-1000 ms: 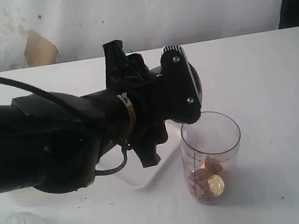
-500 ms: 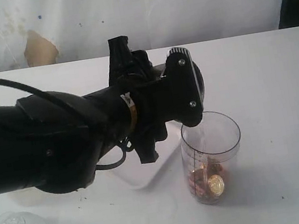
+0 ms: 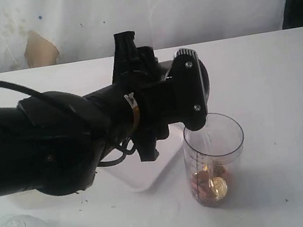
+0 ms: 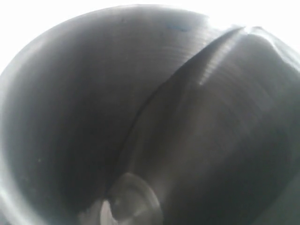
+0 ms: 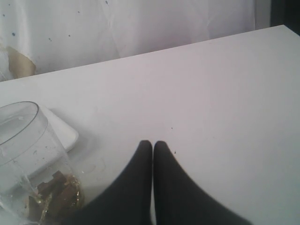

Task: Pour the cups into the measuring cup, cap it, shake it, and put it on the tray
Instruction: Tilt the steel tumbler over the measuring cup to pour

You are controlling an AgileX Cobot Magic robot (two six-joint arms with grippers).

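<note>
Only the left wrist view sees into the tumbler clasped by the left end effector, eleven o'clock of the measuring cup; right end effector pressed together.

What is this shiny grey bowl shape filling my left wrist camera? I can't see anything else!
Observer: That's the inside of the steel tumbler. The exterior view shows the end of the left arm above the rim of the clear measuring cup, which stands upright on the table.
Operator: Is anything in that cup?
Observer: Yes, gold and copper-coloured pieces lie at its bottom.
Operator: Where's my other arm?
Observer: The right gripper is shut and empty, over the table near the measuring cup, not touching it.
</note>
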